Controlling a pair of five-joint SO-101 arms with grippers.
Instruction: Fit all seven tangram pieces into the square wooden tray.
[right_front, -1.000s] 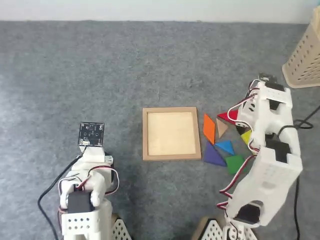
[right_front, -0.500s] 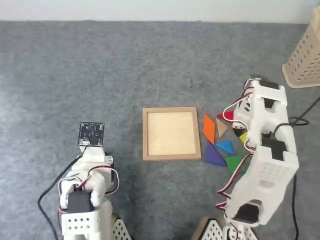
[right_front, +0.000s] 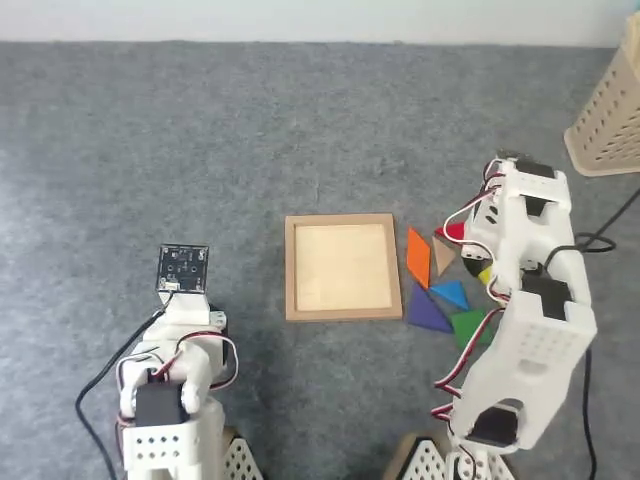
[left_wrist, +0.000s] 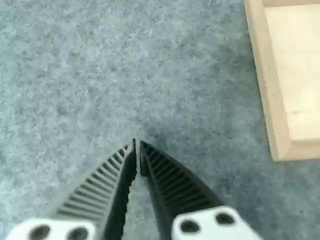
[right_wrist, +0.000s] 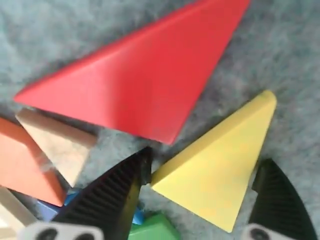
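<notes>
From the high view, you see the square wooden tray (right_front: 340, 219) lying flat in the middle of the grey carpeted table (right_front: 200, 130), with no piece in it yet. The pieces lie loose just to its right. An orange parallelogram (right_front: 418, 257) is nearest the rim, followed by a small tan wooden triangle (right_front: 443, 254), a blue triangle (right_front: 450, 293), a purple triangle (right_front: 428, 315) and a green square (right_front: 468, 325). A large red triangle (right_front: 453, 231) sits partly under the white right arm (right_front: 525, 300). The left arm (right_front: 170, 400) sits well apart, on the tray's other side.

In the left wrist view, the left jaws are clenched on nothing, tips together above the carpet, with a corner of the tray near.

In the right wrist view, the right jaws are spread wide and low, 1 on each side of the yellow triangle (right_wrist: 220, 172), and not pressing on it. The red triangle lies just beside it.

Expect each piece to be thin, light and stiff, with smooth painted faces that may slip. It lies flat on the nap, so you likely cannot get under it. Pinch it by its edges instead, 1 jaw flat on the long side and the other near the opposite corner. The tapering sides may let it pivot or squirt out.
</notes>
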